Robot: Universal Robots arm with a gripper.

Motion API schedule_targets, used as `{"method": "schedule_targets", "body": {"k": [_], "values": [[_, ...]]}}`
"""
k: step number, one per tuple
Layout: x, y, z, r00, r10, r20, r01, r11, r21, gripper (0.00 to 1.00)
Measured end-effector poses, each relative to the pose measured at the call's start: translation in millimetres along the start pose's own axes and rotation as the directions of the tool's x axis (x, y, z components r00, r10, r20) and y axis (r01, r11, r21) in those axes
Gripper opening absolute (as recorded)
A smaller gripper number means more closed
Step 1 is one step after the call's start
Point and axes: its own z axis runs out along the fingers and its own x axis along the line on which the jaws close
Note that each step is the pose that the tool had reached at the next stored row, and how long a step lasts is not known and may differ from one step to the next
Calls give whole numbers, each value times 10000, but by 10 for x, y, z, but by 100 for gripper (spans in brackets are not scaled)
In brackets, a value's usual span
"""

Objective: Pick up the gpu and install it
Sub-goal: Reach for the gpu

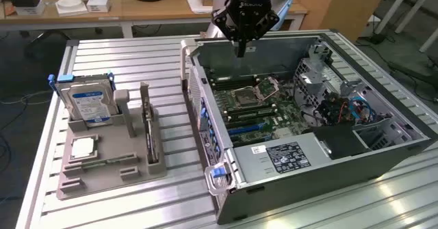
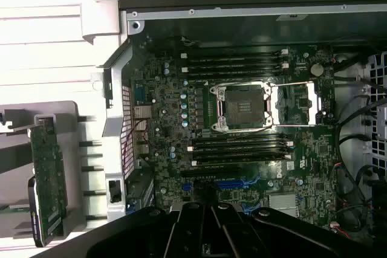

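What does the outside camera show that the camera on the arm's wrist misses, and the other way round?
The exterior view adds the silver, blue-labelled hard drive standing in the grey moulded holder, and wooden desks behind. The wrist view adds the broad green face of the gpu, a thin flat circuit card that the exterior view sees edge-on. Both share the gpu upright in the holder, the open grey metal computer case, its green motherboard with the silver processor socket, and the black tool, shut and empty, above the case.
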Motion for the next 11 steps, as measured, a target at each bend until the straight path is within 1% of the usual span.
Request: {"method": "schedule_targets", "body": {"k": [11], "values": [[0,0,0,10000,0,0,0,10000,0,10]]}}
